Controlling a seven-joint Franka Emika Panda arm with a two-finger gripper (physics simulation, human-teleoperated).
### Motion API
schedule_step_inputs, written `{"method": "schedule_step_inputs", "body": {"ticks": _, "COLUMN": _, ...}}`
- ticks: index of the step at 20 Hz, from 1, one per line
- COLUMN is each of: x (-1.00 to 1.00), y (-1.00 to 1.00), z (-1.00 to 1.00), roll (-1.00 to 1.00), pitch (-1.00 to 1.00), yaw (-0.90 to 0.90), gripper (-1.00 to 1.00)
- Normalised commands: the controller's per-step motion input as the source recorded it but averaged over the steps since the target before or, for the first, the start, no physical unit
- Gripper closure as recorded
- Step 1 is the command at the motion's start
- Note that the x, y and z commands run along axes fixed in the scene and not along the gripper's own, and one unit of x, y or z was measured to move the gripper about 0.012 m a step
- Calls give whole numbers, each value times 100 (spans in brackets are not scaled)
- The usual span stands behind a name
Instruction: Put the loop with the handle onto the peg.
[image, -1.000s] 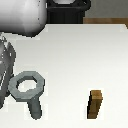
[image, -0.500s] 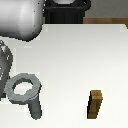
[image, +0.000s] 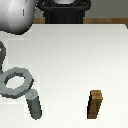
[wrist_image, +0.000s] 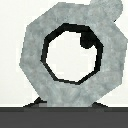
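The loop with the handle (image: 15, 83) is a flat grey ring that hangs tilted just above the table at the exterior view's left. My gripper (image: 2, 62) shows only as grey pieces at that edge, shut on the loop's side. The peg (image: 34, 105), a short dark grey upright cylinder, stands just in front of the loop and a little to the exterior view's right, apart from it. In the wrist view the loop (wrist_image: 70, 55) fills the picture, and the peg's dark lower end shows through its hole near the rim. My fingers are the dark grey band along the bottom there.
A brown wooden block (image: 96, 105) stands upright near the table's front, to the exterior view's right of the peg. The white table (image: 75, 55) runs back to a black stand (image: 65, 12). The arm's white body (image: 17, 15) fills the upper left corner.
The loop has shifted a little toward the exterior view's left and slightly up, carried by my gripper. The peg and the brown block have not moved.
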Motion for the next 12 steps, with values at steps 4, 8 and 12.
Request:
{"method": "schedule_step_inputs", "body": {"ticks": 4, "x": 0, "y": 25, "z": 25, "roll": 0, "pitch": 0, "yaw": 0, "gripper": 100}}
{"method": "schedule_step_inputs", "body": {"ticks": 8, "x": 0, "y": 75, "z": 0, "roll": 0, "pitch": 0, "yaw": 0, "gripper": 100}}
{"method": "schedule_step_inputs", "body": {"ticks": 12, "x": 25, "y": 75, "z": 0, "roll": 0, "pitch": 0, "yaw": 0, "gripper": 100}}
